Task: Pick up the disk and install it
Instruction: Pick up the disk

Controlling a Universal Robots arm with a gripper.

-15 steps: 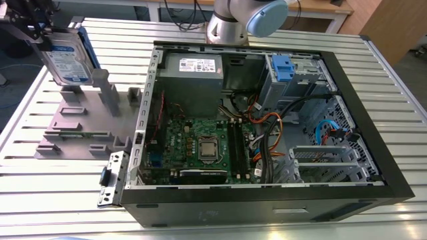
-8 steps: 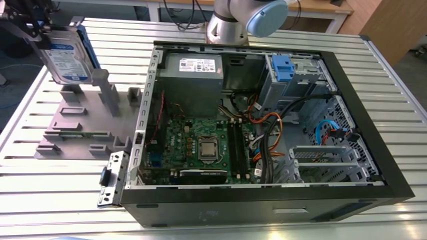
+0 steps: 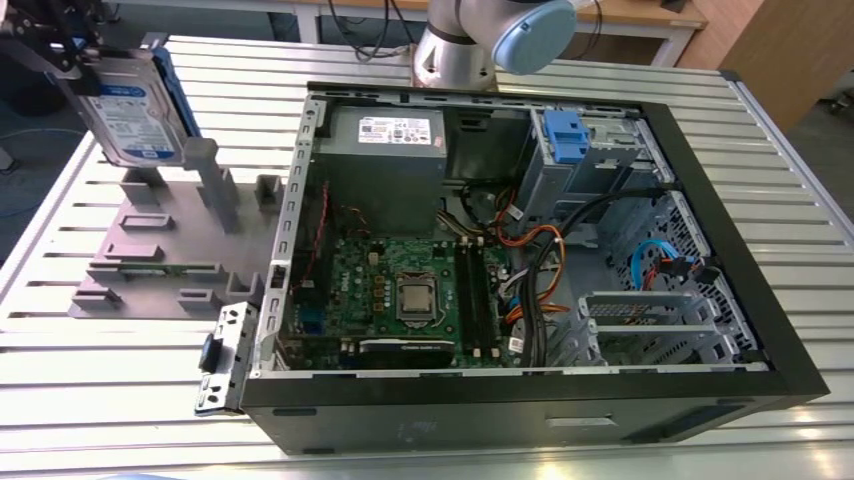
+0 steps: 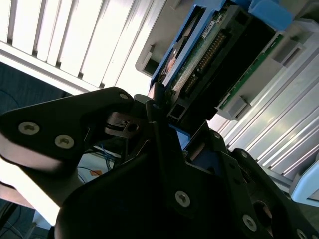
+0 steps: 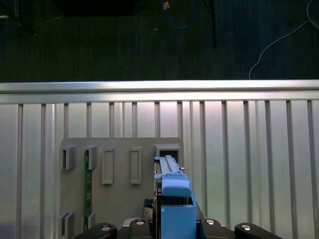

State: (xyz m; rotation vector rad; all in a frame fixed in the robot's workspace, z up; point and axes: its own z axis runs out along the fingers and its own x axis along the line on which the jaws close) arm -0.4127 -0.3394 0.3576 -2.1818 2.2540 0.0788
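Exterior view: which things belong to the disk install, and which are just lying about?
In the job: disk, held in the claw; open PC case; its drive bay with blue bracket.
Lying about: grey holder; green board slotted in it.

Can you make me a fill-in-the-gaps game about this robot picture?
1. The gripper is gripping the ___.
2. The rails on the disk are coloured ___.
3. The grey holder sits at the exterior view's ___ of the computer case.
Missing words: disk; blue; left.
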